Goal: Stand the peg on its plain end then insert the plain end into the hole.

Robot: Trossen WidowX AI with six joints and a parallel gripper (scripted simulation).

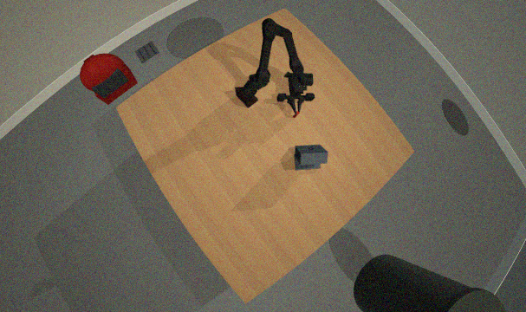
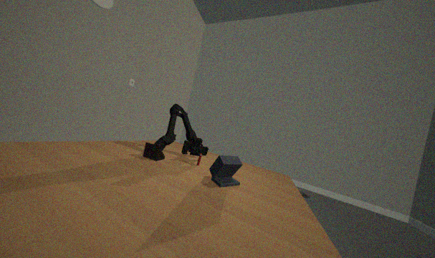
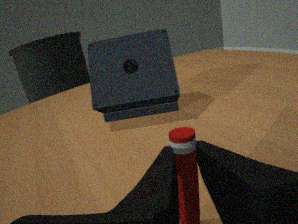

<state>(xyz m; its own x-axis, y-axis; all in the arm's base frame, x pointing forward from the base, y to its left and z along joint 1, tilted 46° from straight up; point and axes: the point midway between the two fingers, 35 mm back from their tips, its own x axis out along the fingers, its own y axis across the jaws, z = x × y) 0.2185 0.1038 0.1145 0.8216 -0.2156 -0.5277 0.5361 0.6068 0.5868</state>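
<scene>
The red peg is held near its white-banded end, band up and plain end down, close to upright with a slight lean in the exterior view. My gripper is shut on it. Whether the plain end touches the table is too small to tell. The dark blue-grey sloped panel stands beyond the peg, apart from it. Its round hole shows in the face in the wrist view, with nothing in it.
The wooden table bears the arm's base and the panel. A black cylinder stands past the table edge. A red object is off the table's other side.
</scene>
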